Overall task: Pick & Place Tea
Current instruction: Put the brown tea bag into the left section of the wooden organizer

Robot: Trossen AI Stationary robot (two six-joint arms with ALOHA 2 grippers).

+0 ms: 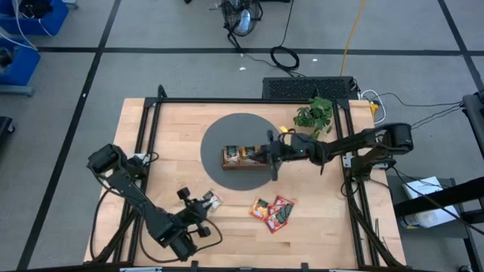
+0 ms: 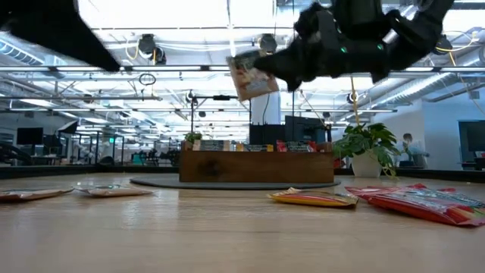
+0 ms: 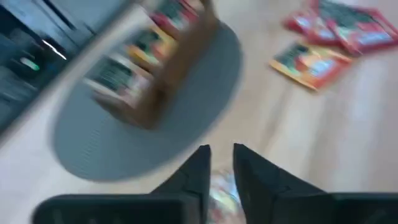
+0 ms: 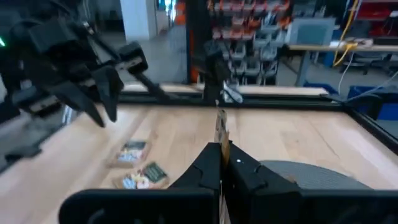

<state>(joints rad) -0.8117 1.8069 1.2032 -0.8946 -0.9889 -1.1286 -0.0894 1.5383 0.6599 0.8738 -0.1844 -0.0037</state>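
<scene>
Hanging above the brown wooden tray (image 1: 243,157), the right gripper (image 4: 221,163) has its two fingers pressed together on a thin tea sachet (image 4: 220,129), which stands edge-on between them in the right wrist view. In the low view that same sachet (image 2: 251,74) shows tilted in the air, well above the tray (image 2: 256,165), pinched by the dark gripper (image 2: 282,70). From overhead the right gripper (image 1: 271,155) sits over the tray's right end, on the round grey mat (image 1: 227,136) at the middle of the table (image 1: 318,219).

The tray already holds sachets standing in its compartments; exactly how many sit in each I cannot tell.

Toward the table's front edge, right of centre, three loose sachets lie flat: an orange-yellow one (image 1: 261,208) and two red ones (image 1: 282,211), touching or overlapping each other. In the low view they lie on the right, the orange-yellow one (image 2: 312,198) just beside the red pair (image 2: 424,201).

The left gripper (image 1: 195,202) is near the front edge, left of centre, with its fingers (image 3: 194,169) slightly apart and holding nothing. Just beside it two more sachets (image 1: 212,201) rest flat on the wood; their colours are hard to tell. A small potted plant (image 1: 314,113) stands near the back right corner.
</scene>
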